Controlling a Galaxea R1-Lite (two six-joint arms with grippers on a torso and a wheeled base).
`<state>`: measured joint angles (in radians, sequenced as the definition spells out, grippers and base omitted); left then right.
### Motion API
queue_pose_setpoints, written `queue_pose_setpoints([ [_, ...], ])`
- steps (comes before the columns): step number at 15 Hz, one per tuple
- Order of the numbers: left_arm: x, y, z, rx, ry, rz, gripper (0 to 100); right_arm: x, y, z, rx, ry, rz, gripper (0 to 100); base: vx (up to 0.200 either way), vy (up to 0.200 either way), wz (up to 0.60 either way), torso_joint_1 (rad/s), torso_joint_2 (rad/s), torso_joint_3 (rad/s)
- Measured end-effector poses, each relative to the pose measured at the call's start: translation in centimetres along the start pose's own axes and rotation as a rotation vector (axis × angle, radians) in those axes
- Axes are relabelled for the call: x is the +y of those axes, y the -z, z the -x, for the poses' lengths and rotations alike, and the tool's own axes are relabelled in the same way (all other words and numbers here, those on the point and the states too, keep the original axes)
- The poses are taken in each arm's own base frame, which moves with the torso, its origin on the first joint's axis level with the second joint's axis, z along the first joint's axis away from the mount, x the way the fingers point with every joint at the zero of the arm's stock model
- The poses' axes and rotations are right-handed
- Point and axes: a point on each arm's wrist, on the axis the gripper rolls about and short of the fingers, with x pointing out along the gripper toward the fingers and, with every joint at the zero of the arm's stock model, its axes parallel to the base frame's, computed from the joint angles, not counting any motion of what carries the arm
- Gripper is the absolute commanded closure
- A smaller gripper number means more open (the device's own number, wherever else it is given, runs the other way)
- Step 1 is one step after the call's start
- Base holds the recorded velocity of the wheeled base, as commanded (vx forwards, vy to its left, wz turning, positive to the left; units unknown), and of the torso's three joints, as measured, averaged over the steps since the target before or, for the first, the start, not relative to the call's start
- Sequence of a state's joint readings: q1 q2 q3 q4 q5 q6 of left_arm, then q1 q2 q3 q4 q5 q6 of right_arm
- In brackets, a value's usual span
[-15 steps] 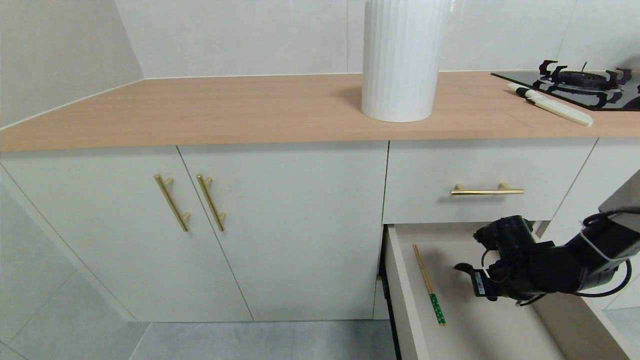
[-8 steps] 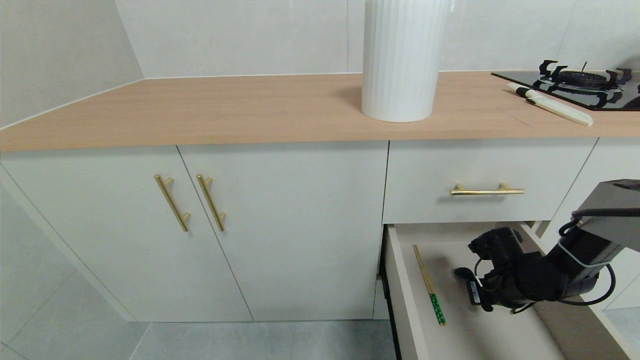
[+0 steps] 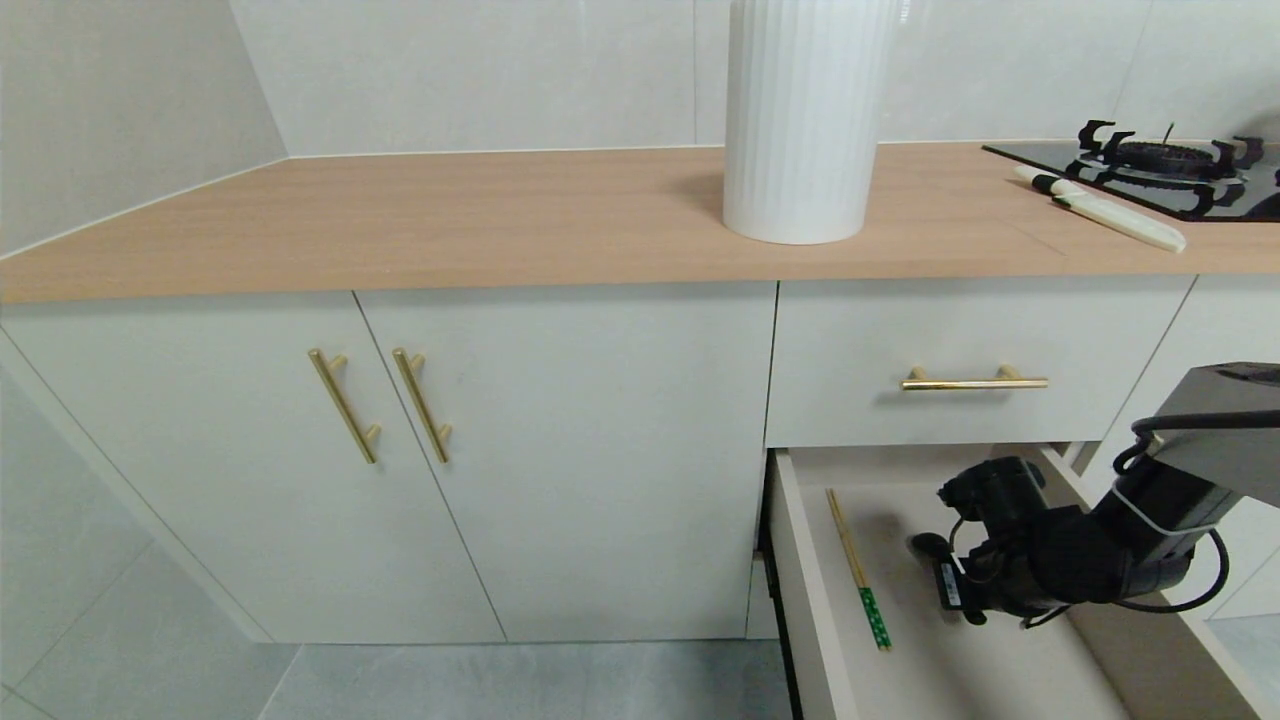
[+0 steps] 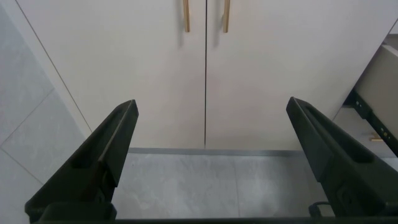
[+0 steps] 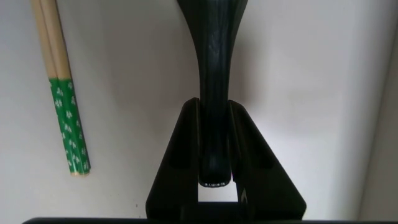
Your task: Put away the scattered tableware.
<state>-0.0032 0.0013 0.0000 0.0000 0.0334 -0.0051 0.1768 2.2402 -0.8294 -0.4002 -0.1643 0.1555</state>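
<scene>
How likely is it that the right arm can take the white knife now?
Probably not yet. The right gripper is shut on a black utensil down in the open drawer; the knife lies up on the countertop by the stove. It must let go first.

- You get bright, even, diffuse light from overhead, with no harsh glare.
- The vase (image 3: 800, 120) throws a soft shadow leftward on the counter (image 3: 450, 215).
- The counter edge bows toward the head view's margins.
- The right gripper (image 5: 214, 109) shades the drawer (image 3: 800, 560) floor; the handle (image 5: 210, 50) it clamps shows a faint sheen.
- Up close, the left gripper (image 4: 211, 104) looks dark and soft-edged.
</scene>
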Motion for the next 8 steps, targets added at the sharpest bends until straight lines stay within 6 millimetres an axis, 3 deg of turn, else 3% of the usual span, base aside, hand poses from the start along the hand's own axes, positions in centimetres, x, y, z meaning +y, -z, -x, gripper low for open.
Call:
queue_pose_setpoints([
  [7, 0.00, 0.00, 0.00, 0.000, 0.000, 0.000, 0, -0.03, 0.31, -0.60, 0.011, 0.008, 0.000, 100, 0.000, 0.000, 0.00, 0.000, 0.00, 0.000],
  [8, 0.00, 0.00, 0.00, 0.000, 0.000, 0.000, 0, -0.02, 0.32, -0.62, 0.011, 0.008, 0.000, 0, 0.000, 0.000, 0.00, 0.000, 0.00, 0.000],
])
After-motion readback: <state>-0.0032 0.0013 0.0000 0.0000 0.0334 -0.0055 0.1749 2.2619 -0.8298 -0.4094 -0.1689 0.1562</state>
